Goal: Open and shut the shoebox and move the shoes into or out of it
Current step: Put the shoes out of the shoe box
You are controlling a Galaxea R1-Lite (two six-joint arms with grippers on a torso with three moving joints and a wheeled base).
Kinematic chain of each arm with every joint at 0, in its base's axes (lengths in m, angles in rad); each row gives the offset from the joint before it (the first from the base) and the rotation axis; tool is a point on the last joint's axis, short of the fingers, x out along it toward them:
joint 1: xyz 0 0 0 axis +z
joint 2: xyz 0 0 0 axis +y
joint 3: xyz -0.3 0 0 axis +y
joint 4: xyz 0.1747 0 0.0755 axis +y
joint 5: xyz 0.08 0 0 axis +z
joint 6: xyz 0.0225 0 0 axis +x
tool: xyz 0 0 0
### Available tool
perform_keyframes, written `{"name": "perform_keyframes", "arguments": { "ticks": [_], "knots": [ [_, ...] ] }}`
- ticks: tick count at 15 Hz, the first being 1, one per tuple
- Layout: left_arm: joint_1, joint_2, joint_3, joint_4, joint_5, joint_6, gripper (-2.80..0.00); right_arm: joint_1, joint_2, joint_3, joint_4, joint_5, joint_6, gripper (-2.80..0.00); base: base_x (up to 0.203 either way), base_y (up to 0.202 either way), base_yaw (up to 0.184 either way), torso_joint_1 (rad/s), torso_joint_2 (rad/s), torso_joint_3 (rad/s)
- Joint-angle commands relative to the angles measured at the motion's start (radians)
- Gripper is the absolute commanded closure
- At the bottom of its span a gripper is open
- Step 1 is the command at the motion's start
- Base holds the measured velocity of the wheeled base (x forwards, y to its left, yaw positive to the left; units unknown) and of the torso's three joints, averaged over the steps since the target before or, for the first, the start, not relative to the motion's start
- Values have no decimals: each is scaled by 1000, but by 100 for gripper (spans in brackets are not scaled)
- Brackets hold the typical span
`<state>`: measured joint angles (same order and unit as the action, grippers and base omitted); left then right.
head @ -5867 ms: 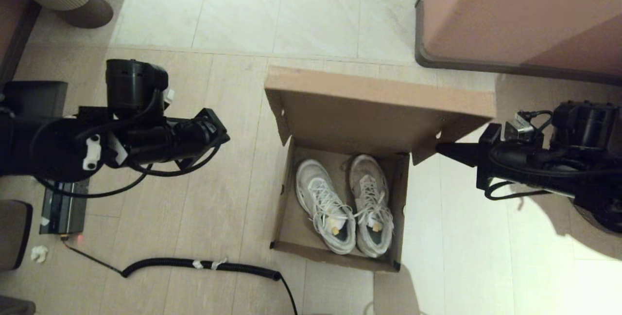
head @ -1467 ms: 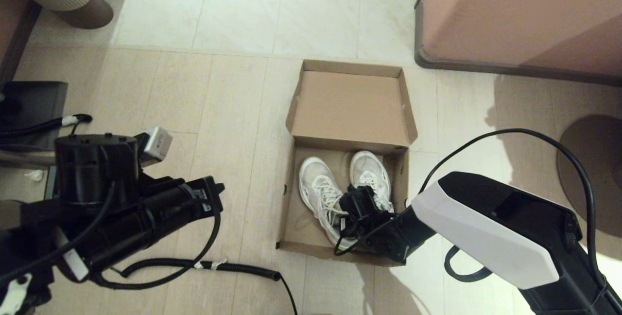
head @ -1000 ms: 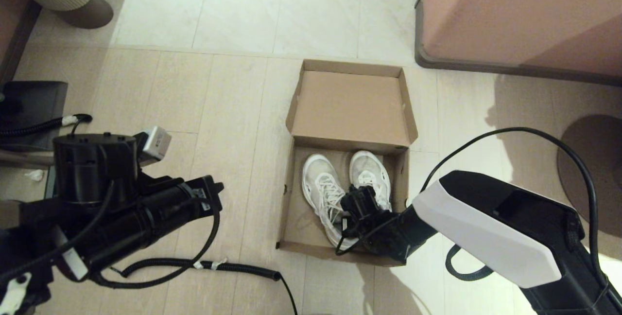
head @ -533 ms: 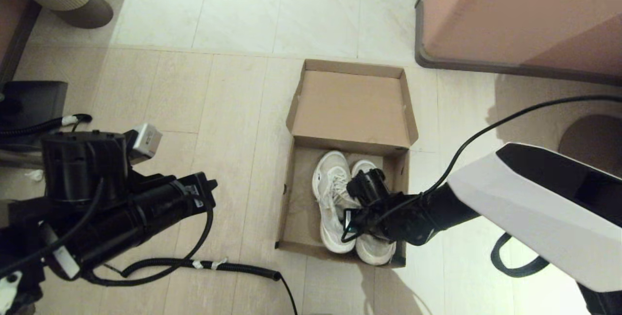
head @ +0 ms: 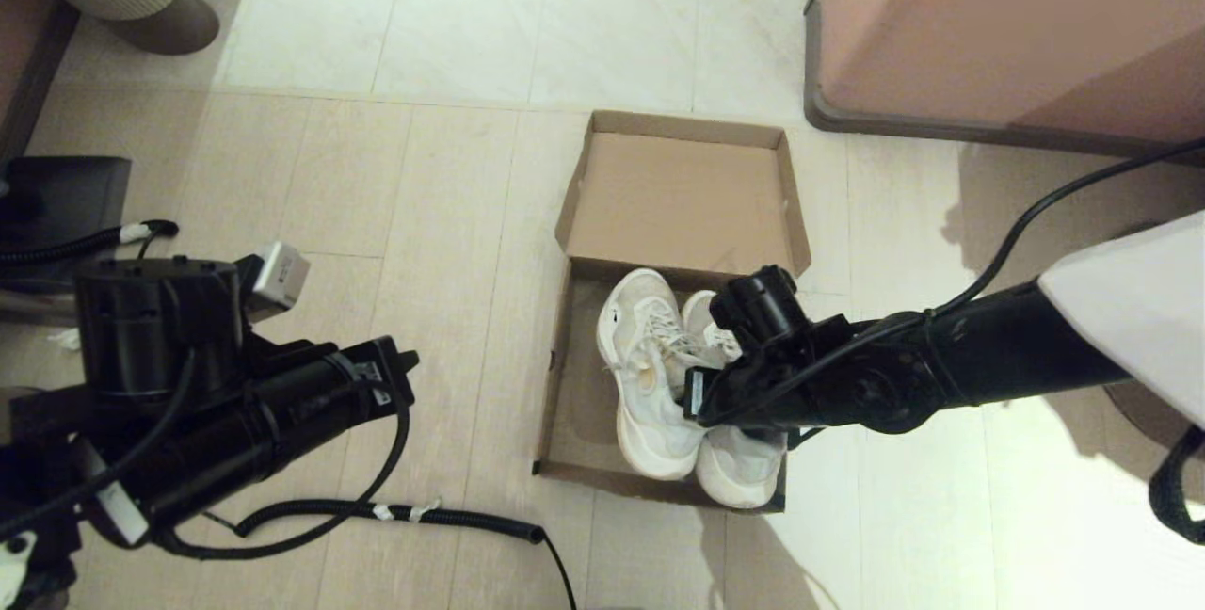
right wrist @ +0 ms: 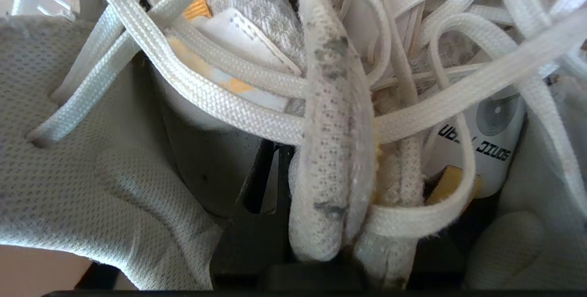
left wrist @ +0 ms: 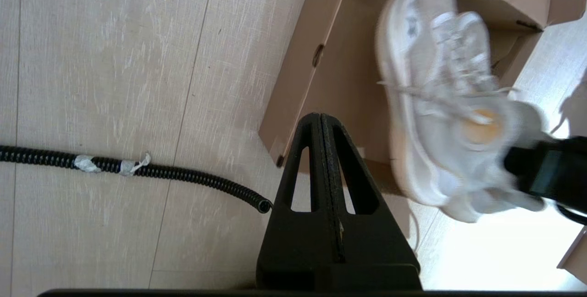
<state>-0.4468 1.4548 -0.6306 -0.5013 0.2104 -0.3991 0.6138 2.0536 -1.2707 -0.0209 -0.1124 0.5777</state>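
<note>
The brown shoebox (head: 562,375) stands open on the floor, its lid (head: 687,200) folded flat behind it. My right gripper (head: 701,398) is shut on the shoes (head: 650,384), pinching the inner collars of both white sneakers together. The pair hangs tilted above the box, heels over the near right corner. In the right wrist view the gripper (right wrist: 353,187) is buried in mesh collars and laces (right wrist: 220,104). My left gripper (left wrist: 321,120) is shut and empty, held high to the left of the box, with the lifted shoes (left wrist: 440,118) to its right.
A black corrugated cable (head: 395,511) lies on the floor in front of the box, also seen as a cable (left wrist: 137,168) in the left wrist view. A pinkish-brown cabinet (head: 1017,26) stands at the far right. A dark device (head: 56,205) sits at the far left.
The lid, half raised earlier, now lies flat behind the box. My right gripper went into the box, shut on both shoes and has lifted them up. The left arm rose a little.
</note>
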Motion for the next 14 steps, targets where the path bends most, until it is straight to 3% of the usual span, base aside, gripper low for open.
{"name": "perform_keyframes", "arguments": {
  "ticks": [1, 6, 8, 11, 14],
  "knots": [
    [0, 2, -2, -3, 3, -1, 0, 0, -90, 9, 38, 9, 2, 0, 0, 0, 0, 0, 0, 0],
    [5, -46, 22, -4, 3, -3, 0, 10, -305, 48, 239, 58, 2, 0, 0, 0, 0, 0, 0, 0],
    [68, -58, 44, -9, -8, -4, 0, 29, -420, 72, 327, 86, 3, 0, 0, 0, 0, 0, 0, 0],
    [181, -65, 62, -26, -92, -6, 0, 68, -584, 77, 463, 147, 12, 0, 0, 0, 0, 0, 0, 0],
    [230, -47, 60, -35, -117, -6, 0, 31, -728, 75, 566, 118, 14, 0, 0, 0, 0, 0, 0, 0]
  ]
}}
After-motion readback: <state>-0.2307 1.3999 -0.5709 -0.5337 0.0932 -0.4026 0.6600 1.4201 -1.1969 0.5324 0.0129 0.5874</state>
